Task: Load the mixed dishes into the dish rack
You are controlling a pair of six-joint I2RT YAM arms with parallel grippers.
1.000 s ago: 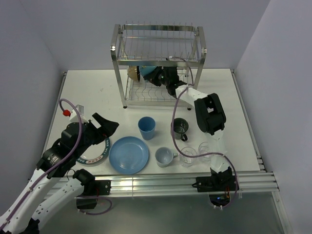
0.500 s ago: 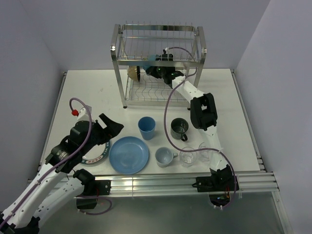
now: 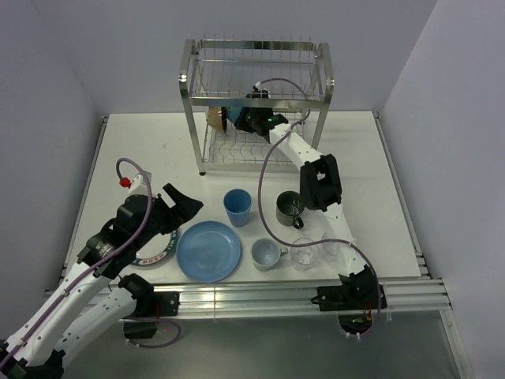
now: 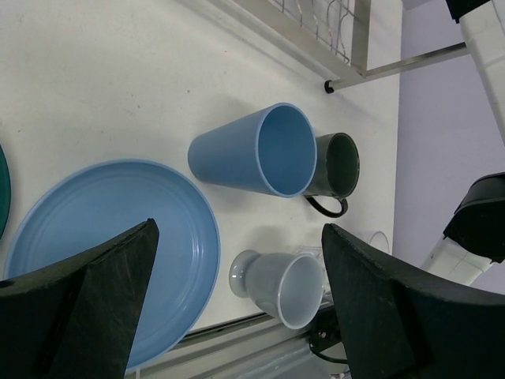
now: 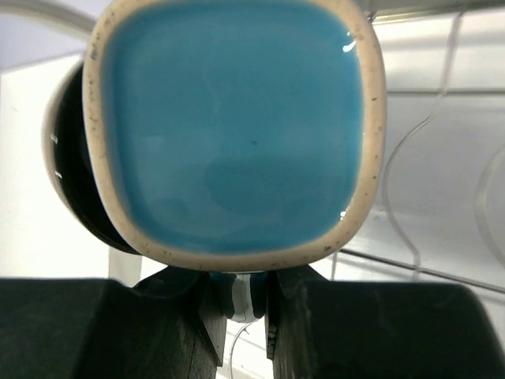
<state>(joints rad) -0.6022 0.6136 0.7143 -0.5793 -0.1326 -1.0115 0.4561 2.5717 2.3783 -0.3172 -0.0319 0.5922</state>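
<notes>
**Cup goes in next to the bowl, with little room**

Reaching deeper than a second ago, the right arm now has its gripper [image 3: 251, 118] inside the lower tier of the rack [image 3: 189, 103], at upper centre of the top view. The left arm has crept slightly right. The right fingers are pinched narrow on the handle of the cup [image 5: 233, 134], which fills the wrist view with its teal inside facing the camera. The bowl [image 5: 75, 189] sits just behind it to the left, and whether they touch I cannot tell.

Risks, as I judge them:
- The grip is thin and sits at one side, so the cup could tip or roll on the wires when released.
- Any push further left could knock the bowl over.
- The right arm's cable loops close under the upper tier and might snag on withdrawal.

The left gripper [image 3: 173, 209] stands wide and empty at lower left, by the blue plate [image 3: 208, 251]. The other dishes wait on the table.
</notes>
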